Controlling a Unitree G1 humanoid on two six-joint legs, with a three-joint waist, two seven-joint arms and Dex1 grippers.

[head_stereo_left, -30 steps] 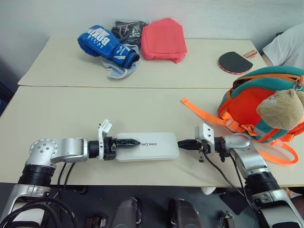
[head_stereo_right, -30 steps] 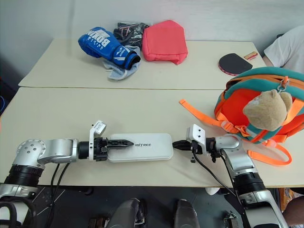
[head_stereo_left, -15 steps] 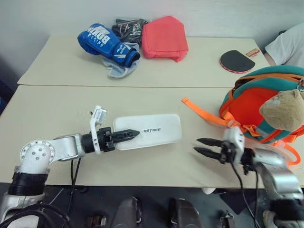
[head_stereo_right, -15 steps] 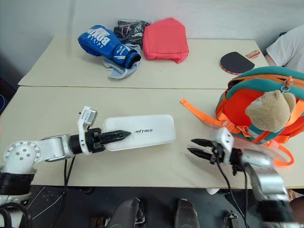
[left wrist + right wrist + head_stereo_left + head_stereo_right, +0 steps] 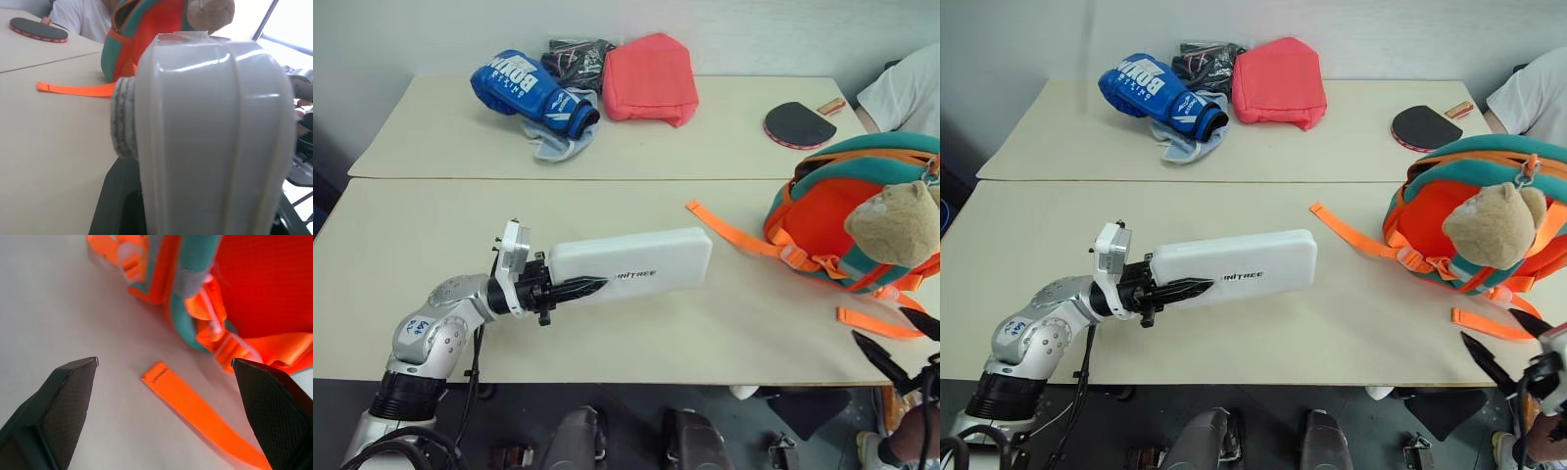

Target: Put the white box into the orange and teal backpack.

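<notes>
My left gripper [image 5: 585, 284] is shut on the left end of the white box [image 5: 636, 264] and holds it clear of the table, turned up on its long edge with the dark lettering facing me. In the left wrist view the white box [image 5: 210, 137] looms close, pointing toward the orange and teal backpack [image 5: 146, 34]. The backpack [image 5: 837, 211] stands at the right with a tan plush bear [image 5: 891, 225] on its front. My right gripper [image 5: 877, 323] is open at the table's front right edge, beside a loose strap end [image 5: 181, 394].
An orange strap [image 5: 734, 235] trails across the table from the backpack toward the box. On the far table lie a blue boxing glove [image 5: 533, 90], a coral-red pouch [image 5: 649, 80] and a table tennis paddle [image 5: 798, 127]. A person in a white shirt [image 5: 906, 93] sits at the far right.
My left gripper has lifted the box off the table and rolled it onto its edge. My right gripper has left the box's right end, swung out to the right and opened.
</notes>
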